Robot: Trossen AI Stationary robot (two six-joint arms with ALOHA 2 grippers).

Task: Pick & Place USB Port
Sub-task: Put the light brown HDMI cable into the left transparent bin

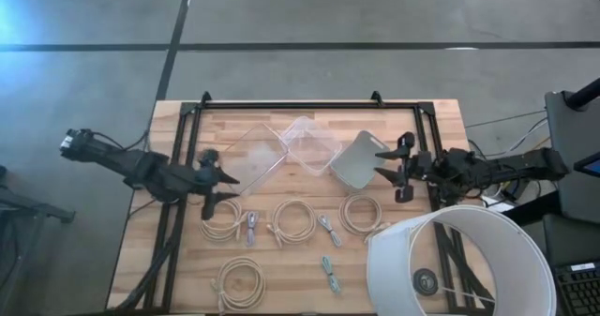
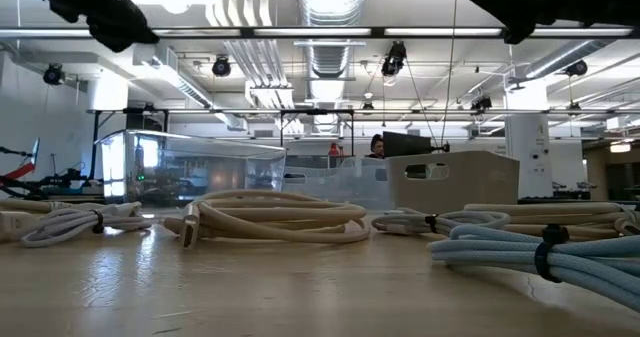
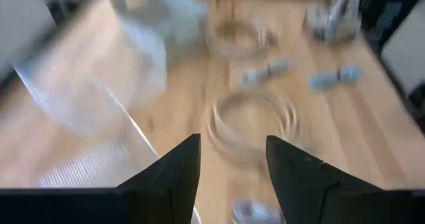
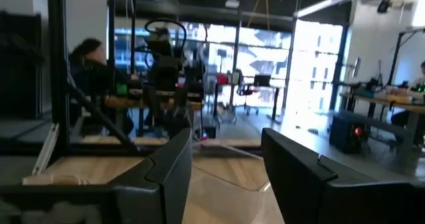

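Note:
Several coiled USB cables lie flat on the wooden table: cream coils (image 1: 295,220) (image 1: 361,213) (image 1: 241,283) and small grey-blue bundles (image 1: 328,230) (image 1: 330,274). My left gripper (image 1: 225,180) hovers open above the table's left side, just beyond a cream coil (image 1: 223,220). Its wrist view looks down between the open fingers (image 3: 232,171) at a cream coil (image 3: 255,121). My right gripper (image 1: 382,164) hovers open at the right, beside the grey bin (image 1: 354,161). Its wrist view (image 4: 226,164) looks level across the table with nothing between the fingers.
Two clear plastic bins (image 1: 253,157) (image 1: 309,142) and the grey bin stand in a row at the table's far middle. A big white cylinder (image 1: 459,260) stands at the near right corner. A black frame (image 1: 309,105) borders the table. A person (image 4: 86,58) sits in the room beyond.

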